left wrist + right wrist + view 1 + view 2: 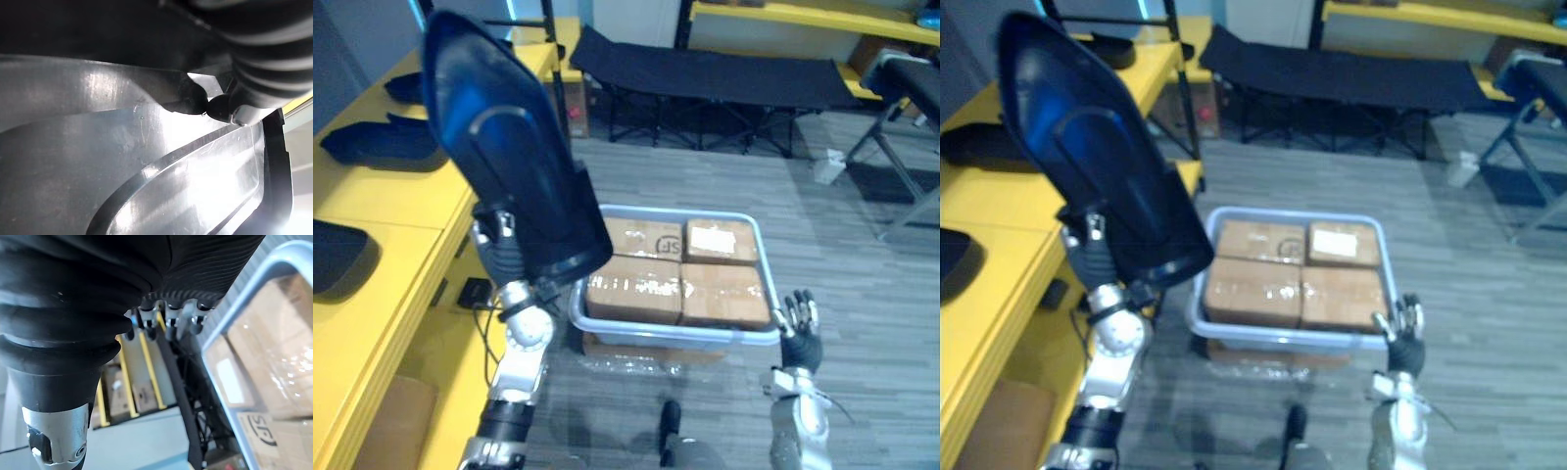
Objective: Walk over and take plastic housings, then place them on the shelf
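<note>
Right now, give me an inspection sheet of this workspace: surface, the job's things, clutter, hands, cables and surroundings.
Surface: yellow shelf on the robot's left; grey floor ahead.
Job's things: one dark housing held raised beside the shelf; more housings lying on the shelf.
Clutter: bin on a cardboard box, holding four cardboard boxes.
Hands: left hand shut on the housing; right hand open, by the bin's near right corner, holding nothing.
Cables: thin dark ones by both wrists.
Surroundings: black cot behind the bin; back shelf, also yellow.
</note>
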You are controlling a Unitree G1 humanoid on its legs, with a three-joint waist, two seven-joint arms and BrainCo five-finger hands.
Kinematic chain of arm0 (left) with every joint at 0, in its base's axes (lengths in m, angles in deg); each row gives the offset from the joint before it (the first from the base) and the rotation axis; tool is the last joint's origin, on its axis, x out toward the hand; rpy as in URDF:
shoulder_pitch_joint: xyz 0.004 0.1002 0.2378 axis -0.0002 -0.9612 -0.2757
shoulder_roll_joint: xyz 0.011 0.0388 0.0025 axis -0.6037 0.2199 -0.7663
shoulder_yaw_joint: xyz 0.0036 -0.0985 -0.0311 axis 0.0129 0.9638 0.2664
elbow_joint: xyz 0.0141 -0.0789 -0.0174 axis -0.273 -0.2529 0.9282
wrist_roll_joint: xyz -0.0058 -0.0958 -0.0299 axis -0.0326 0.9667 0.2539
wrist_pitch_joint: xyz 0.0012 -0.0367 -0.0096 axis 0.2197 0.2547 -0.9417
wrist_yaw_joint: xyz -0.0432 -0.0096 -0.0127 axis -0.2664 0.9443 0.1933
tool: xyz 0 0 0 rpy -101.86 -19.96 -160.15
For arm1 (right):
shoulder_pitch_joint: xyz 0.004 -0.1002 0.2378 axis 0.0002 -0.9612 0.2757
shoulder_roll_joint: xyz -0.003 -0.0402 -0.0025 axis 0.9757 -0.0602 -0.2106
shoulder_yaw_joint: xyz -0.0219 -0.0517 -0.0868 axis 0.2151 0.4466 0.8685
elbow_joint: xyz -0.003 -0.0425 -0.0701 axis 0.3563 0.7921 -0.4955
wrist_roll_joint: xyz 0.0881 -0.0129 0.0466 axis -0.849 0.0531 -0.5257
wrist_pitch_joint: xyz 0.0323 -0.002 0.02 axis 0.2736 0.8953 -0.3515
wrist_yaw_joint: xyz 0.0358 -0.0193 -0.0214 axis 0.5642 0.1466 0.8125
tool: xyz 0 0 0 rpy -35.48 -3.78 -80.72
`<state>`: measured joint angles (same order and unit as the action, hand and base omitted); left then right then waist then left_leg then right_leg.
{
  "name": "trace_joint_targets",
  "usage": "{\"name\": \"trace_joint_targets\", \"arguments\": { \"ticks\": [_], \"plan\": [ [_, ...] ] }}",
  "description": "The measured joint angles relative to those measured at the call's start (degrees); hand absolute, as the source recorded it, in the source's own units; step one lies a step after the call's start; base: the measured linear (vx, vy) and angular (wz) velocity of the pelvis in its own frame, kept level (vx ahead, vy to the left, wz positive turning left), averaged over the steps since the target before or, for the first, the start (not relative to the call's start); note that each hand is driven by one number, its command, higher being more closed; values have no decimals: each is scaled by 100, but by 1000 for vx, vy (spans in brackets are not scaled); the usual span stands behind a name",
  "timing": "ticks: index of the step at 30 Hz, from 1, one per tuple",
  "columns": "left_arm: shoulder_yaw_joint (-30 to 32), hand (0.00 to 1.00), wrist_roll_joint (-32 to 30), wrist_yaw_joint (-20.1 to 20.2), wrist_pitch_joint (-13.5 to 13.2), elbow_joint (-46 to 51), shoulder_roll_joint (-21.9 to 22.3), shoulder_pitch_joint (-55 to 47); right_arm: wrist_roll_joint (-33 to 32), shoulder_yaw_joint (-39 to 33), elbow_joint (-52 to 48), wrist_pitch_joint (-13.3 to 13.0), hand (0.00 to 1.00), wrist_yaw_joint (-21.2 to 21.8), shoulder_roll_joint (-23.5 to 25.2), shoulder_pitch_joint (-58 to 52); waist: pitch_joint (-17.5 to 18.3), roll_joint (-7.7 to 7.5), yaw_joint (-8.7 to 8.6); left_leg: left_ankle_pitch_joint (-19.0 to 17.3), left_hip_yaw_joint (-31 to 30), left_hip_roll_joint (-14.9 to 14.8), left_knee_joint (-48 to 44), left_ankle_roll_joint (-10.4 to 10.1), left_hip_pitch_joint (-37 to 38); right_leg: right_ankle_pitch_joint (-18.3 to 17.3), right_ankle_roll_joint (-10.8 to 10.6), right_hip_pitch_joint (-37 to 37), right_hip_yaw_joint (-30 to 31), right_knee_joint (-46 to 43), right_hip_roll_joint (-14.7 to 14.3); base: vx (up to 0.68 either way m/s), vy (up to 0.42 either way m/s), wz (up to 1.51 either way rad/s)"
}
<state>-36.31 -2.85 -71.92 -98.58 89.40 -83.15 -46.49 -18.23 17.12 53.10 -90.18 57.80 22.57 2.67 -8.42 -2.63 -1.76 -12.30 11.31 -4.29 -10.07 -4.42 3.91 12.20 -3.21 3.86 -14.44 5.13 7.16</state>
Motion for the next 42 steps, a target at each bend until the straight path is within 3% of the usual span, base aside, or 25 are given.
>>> {"name": "trace_joint_targets", "arguments": {
  "ticks": [8, 13, 19, 24, 31, 32, 35, 40, 41, 42],
  "plan": [
    [554, 100, 436, 571, -13, 967, 223, -710, 91, -214, 539, 47, 0, -106, 91, -66, 213, 227, 57, 19, -194, -75, 51, -36, 14, -70, 10, -108, -259, -1, -17, 21, -12, 11],
    [901, 100, 804, 795, -18, 1236, 311, -1144, 97, -215, 1130, 210, 0, -24, 166, -73, 329, 227, 169, 30, -369, -93, 97, -54, 49, -62, 13, -216, -446, -1, -22, 56, 0, 18],
    [1377, 100, 809, 790, 17, 1551, 430, -1437, 109, 67, 1353, 242, 0, 463, 173, -6, 345, 201, 361, 47, -713, -30, 103, -24, 3, -113, 2, -390, -819, 1, 45, 5, 1, 30],
    [2061, 100, 568, 552, 29, 1819, 453, -1871, 401, 788, 1478, 292, 0, 774, 165, 437, 388, 155, 802, 209, -1280, 57, 151, -12, -296, -203, -28, -439, -1409, 0, 128, -5, -24, 62],
    [3337, 100, 555, 12, -35, 1827, 1065, -2956, 727, 1744, 1861, 360, 0, 1048, 63, 1054, 430, 115, 1612, 378, -2293, 203, 264, -27, -404, -367, -125, -912, -2378, -43, 221, 54, -20, 85],
    [4341, 100, 863, -122, -732, 1906, 1602, -3714, 727, 2599, 2178, 410, 0, 1142, 231, 1527, 449, -26, 2277, 341, -2742, 316, 214, -8, -416, -614, -241, -1187, -2782, -52, 284, 91, -9, 95],
    [4356, 100, 864, 59, -764, 1921, 1612, -3657, 722, 2603, 2177, 410, 0, 1126, 226, 1555, 340, -135, 2302, 264, -2794, 330, 101, 0, -491, -620, -251, -1194, -2837, -55, 274, 119, -3, 36],
    [4334, 100, 862, 232, -821, 1921, 1610, -3632, 707, 2603, 2175, 410, 0, 1017, 232, 1634, 214, -101, 2275, 178, -2878, 408, 0, 43, -522, -658, -298, -1336, -3010, -58, 313, 63, 12, 20],
    [4272, 100, 858, 350, -870, 1922, 1604, -3577, 673, 2598, 2170, 410, 0, 969, 189, 1621, 192, -129, 2204, 177, -2879, 469, -62, 95, -628, -683, -346, -1437, -3273, -60, 369, 66, 27, 108],
    [4163, 100, 859, 446, -897, 1930, 1585, -3512, 656, 2564, 2138, 410, 0, 887, 135, 1605, 156, -146, 2036, 205, -2454, 424, -184, 275, -844, -694, -355, -1548, -3618, -68, 423, 74, 45, 182]
  ]
}}
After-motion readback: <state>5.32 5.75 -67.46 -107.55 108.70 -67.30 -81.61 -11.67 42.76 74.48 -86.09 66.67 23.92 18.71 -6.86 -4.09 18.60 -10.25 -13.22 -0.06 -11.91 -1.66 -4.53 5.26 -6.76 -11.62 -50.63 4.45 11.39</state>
